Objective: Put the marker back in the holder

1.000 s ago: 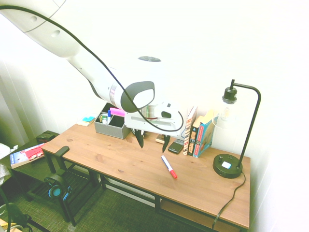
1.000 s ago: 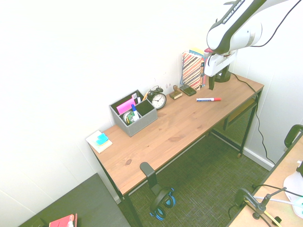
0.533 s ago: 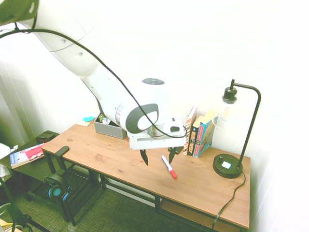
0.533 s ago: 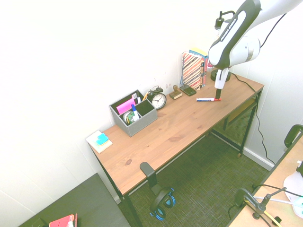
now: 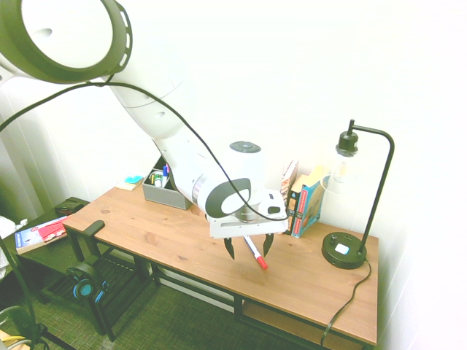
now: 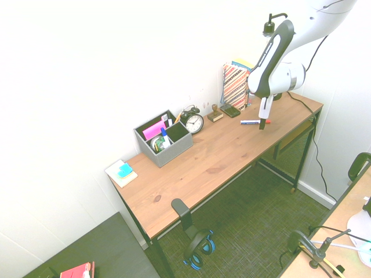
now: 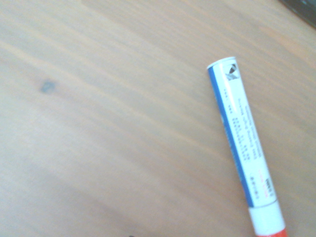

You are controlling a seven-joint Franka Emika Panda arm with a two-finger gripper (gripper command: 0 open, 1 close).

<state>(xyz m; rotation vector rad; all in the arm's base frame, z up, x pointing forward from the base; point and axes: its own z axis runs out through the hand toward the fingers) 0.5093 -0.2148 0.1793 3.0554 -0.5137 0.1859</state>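
Observation:
The marker (image 5: 255, 252), white with a red cap and a blue band, lies flat on the wooden desk (image 5: 175, 240) near its right half. It also shows in the second exterior view as the marker (image 6: 251, 122) and up close as the marker (image 7: 244, 158) in the wrist view. My gripper (image 5: 246, 248) hangs low over it, open, one dark finger on each side of the barrel, not closed on it. The grey holder (image 6: 163, 141) stands at the desk's back, far to the left of the gripper; the arm hides part of the holder (image 5: 162, 191) in the first exterior view.
A black alarm clock (image 6: 193, 121) stands beside the holder. Books (image 5: 306, 200) lean against the wall behind the gripper, and a black desk lamp (image 5: 346, 248) stands on the right. A small dark device (image 6: 230, 110) lies near the books. Sticky notes (image 6: 123, 172) lie on the desk's left end.
The arm has swung toward the lamp end of the desk and come down. The open gripper, earlier above the desk beside the marker, now straddles it. The marker has not moved.

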